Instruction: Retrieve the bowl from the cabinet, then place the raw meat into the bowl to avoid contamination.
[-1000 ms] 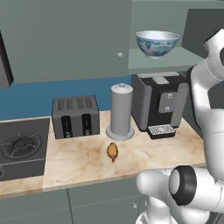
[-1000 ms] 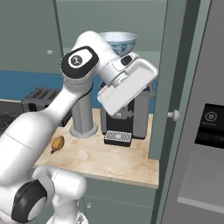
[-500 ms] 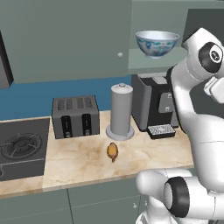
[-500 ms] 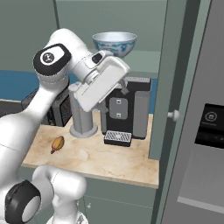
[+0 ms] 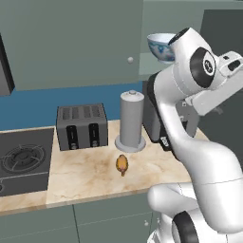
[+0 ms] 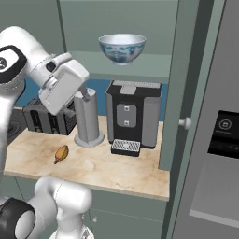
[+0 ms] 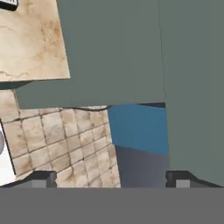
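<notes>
We saw the pincer with its two small dark fingertips standing wide apart and nothing between them. It looked along grey-green lower cabinet fronts, a strip of blue wall and a patch of tan tiled floor, with a corner of the beige marbled counter at the upper left of the hand view.

From the base views the white hand hung out in front of the counter edge, raised above the counter. The round, deep, pale blue-white glossy bowl sat upright, mouth up, on the inner shelf of the large grey-green wall cabinet, well apart from the hand, higher and further back. Its door stood open.

The small orange-brown oval lump of raw meat lay flat on the counter, just in front of the tall grey cylinder canister. Its long axis ran front to back, the darker narrow end toward the counter's front edge. Beside the canister stood a dark toaster and a black coffee machine.
</notes>
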Tool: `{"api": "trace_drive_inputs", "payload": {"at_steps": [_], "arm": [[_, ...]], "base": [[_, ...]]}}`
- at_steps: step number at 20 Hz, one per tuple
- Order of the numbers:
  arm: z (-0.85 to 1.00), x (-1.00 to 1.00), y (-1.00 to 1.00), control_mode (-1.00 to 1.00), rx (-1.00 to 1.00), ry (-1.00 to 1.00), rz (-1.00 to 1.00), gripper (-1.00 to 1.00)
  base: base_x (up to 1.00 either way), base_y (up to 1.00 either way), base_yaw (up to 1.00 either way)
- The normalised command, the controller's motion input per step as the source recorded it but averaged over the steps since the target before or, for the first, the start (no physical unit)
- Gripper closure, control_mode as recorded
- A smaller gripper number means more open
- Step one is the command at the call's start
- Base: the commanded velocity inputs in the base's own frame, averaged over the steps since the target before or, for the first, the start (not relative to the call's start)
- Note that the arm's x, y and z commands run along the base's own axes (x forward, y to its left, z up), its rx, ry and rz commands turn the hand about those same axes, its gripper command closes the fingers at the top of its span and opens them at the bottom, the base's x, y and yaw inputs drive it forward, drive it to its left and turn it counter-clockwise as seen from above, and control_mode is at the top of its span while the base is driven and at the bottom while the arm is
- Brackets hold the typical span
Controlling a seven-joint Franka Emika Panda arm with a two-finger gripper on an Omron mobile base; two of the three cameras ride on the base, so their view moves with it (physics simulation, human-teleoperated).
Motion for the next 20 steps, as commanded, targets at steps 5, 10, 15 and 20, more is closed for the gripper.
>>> {"api": "trace_drive_inputs", "payload": {"at_steps": [5, 10, 15, 20], "arm": [[-0.03, 0.0, 0.86, -1.0, 0.2, -0.18, 0.0, -1.0], [-0.09, 0.0, 0.66, -1.0, 0.34, -0.11, 0.0, -1.0], [0.03, 0.0, 0.51, -1.0, 0.31, -0.23, 0.0, -1.0], [0.11, 0.0, 0.6, -1.0, 0.02, -0.5, 0.0, -1.0]], "base": [[0.0, 0.0, 0.0], [0.0, 0.0, 0.0], [0.0, 0.0, 0.0], [0.0, 0.0, 0.0]]}}
